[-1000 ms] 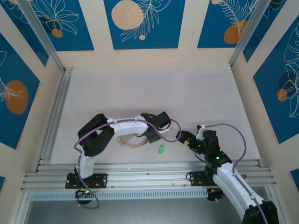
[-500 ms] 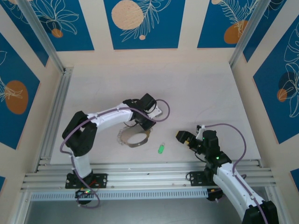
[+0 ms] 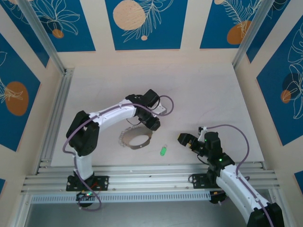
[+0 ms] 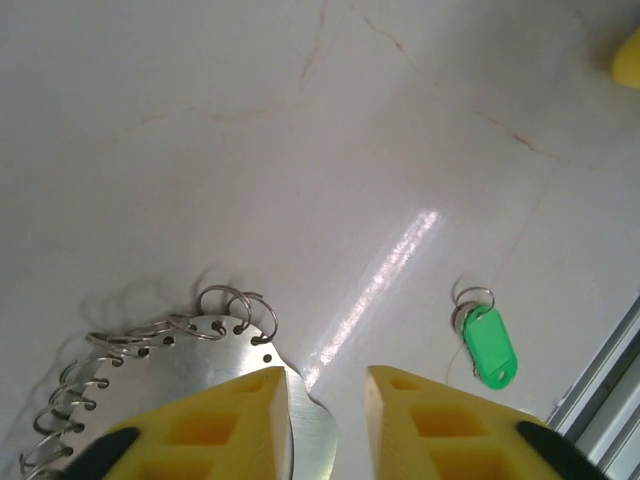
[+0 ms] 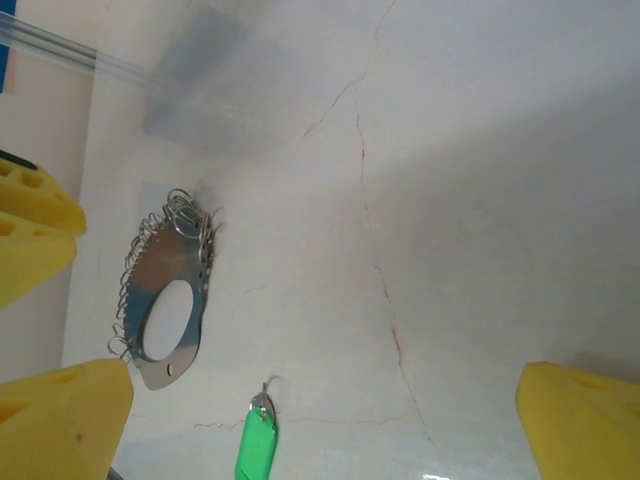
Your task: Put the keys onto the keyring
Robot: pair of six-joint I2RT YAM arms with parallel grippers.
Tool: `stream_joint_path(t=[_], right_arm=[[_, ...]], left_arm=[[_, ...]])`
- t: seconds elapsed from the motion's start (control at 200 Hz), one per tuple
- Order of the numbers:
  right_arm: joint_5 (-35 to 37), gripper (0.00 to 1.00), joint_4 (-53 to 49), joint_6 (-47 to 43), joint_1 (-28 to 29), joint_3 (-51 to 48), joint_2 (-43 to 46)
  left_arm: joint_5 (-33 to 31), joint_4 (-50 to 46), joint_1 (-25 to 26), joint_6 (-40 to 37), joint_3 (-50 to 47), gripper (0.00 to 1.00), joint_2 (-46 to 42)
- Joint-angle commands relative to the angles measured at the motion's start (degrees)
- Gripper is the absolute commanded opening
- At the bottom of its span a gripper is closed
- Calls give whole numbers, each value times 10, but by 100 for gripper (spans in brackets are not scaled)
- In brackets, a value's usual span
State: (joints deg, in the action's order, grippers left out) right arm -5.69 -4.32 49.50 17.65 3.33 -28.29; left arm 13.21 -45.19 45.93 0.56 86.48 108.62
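The left arm has swung up toward 12 o'clock from where it sat a second ago, and its claw, pinched shut then, has cracked apart. The key and the right arm sit just where they were.

From above, the left claw point(image 3: 152, 125) hangs at the 1 o'clock edge of the keyring point(image 3: 137, 147), which lies flat on the table point(image 3: 199, 94). On its own camera the yellow fingers point(image 4: 230, 420) stand a narrow gap apart with nothing clamped. The keyring point(image 4: 180, 360) is at 8 o'clock, its metal edge running under the left finger and poking into the gap.

That close view shows a silvery plate with punched holes and small wire rings. The overhead view gives only a tan loop with a pale fringe.

On to the key point(image 3: 163, 151): a green tag at 5 o'clock of the left claw and 4 o'clock of the keyring, near but apart. Up close, the key point(image 4: 488, 345) carries its own little split ring at 12 o'clock. Its face is too small to read.

The right claw point(image 3: 188, 140) has the key at its 8 o'clock, and it is spread wide and holding nothing. Its camera looks between the two yellow fingers point(image 5: 60, 420). It has the key point(image 5: 256, 445) at 6 o'clock, the keyring point(image 5: 165, 262) with its oval hole at 9 o'clock, and the left claw's yellow tips beyond that.
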Motion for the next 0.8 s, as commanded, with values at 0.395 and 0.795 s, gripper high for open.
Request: stream_joint_path(t=[0.395, 0.795], right_arm=[[16, 99, -75, -32, 4, 54, 8], [38, 99, -110, -65, 1, 104, -24]], left_arm=[[-196, -167, 75, -4, 123, 37, 109], [-243, -163, 95, -35, 143, 35, 150]])
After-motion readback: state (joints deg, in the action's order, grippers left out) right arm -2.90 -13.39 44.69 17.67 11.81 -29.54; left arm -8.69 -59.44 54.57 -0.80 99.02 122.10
